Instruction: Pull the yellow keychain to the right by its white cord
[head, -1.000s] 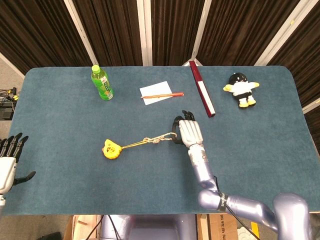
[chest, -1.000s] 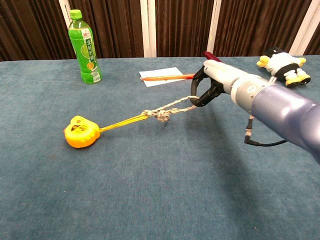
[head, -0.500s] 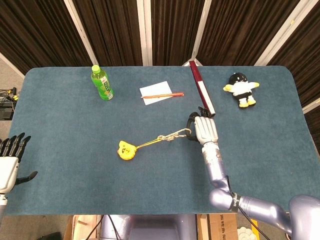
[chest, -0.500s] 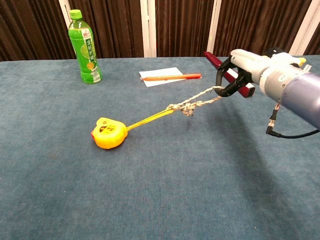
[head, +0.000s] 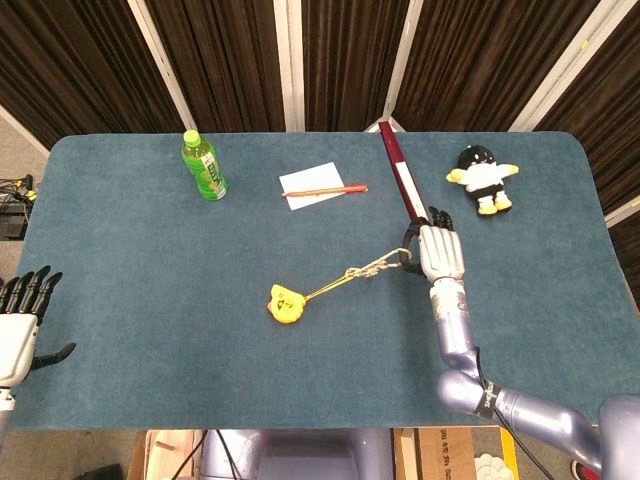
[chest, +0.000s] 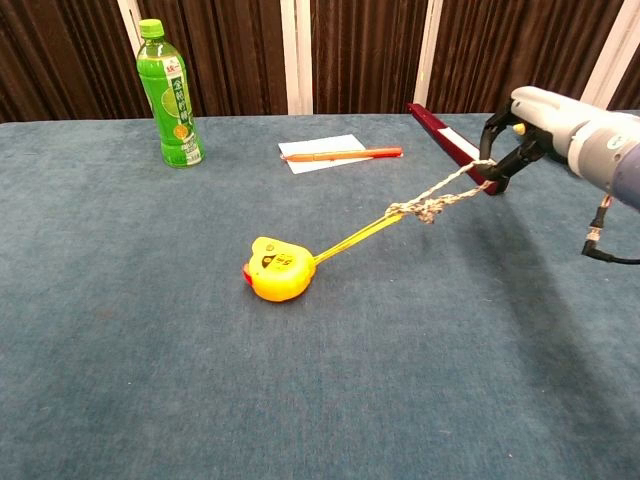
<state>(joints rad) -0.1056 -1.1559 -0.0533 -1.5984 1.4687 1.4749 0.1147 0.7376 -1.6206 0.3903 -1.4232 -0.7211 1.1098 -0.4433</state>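
Clearly the relation that matters is the line from the right hand down its cord to the keychain. That hand has its fingers curled around the far end of the white cord, gripping it, and the cord runs taut from there, down and to the hand's left, through a knotted stretch into a thin yellow strap, ending at the yellow keychain on the blue table. So the keychain lies well apart from the right hand, to its left and a little nearer the robot, with cord and strap forming one straight axis between them. Since the line is already tight, I judge that any further travel of the hand to its right should drag the keychain along the same axis. The left hand hangs open at the table's near left edge, much farther from the keychain, holding nothing.
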